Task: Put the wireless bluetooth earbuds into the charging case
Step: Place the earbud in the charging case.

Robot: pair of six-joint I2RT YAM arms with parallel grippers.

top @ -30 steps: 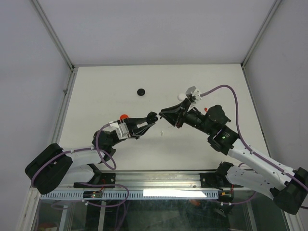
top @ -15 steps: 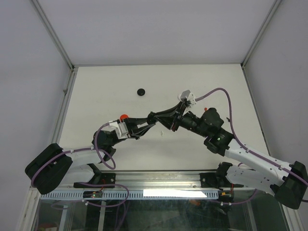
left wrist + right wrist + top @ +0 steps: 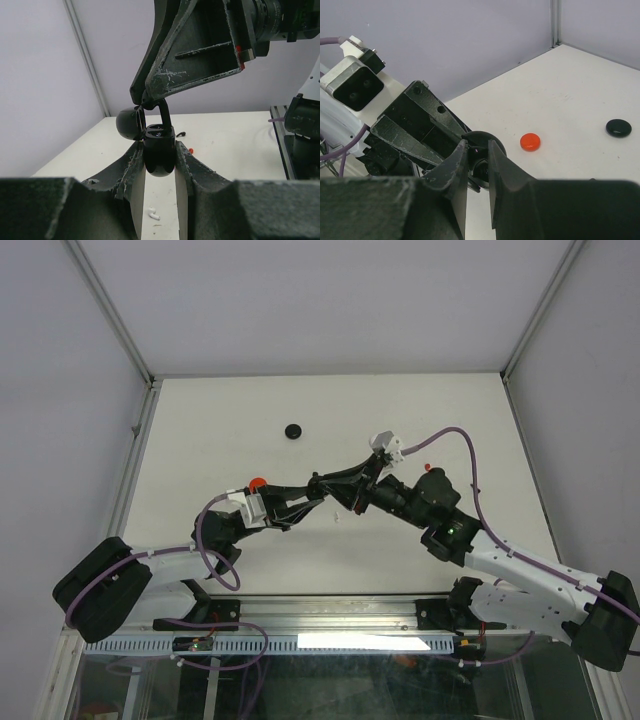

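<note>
White surface, pale walls around. Nearest lies a loose white earbud. Just beyond, the left end effector clamps the open charging case; the right end effector pinches a black earbud at its mouth. Farther: red disc, then black disc.

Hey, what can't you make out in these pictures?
Left wrist: the black earbud reaches the charging case, but the rim hides whether it is seated.
Right wrist: the right gripper fingers mostly hide the earbud.
Top external: case and earbud merge into one dark speck, too small.
</note>
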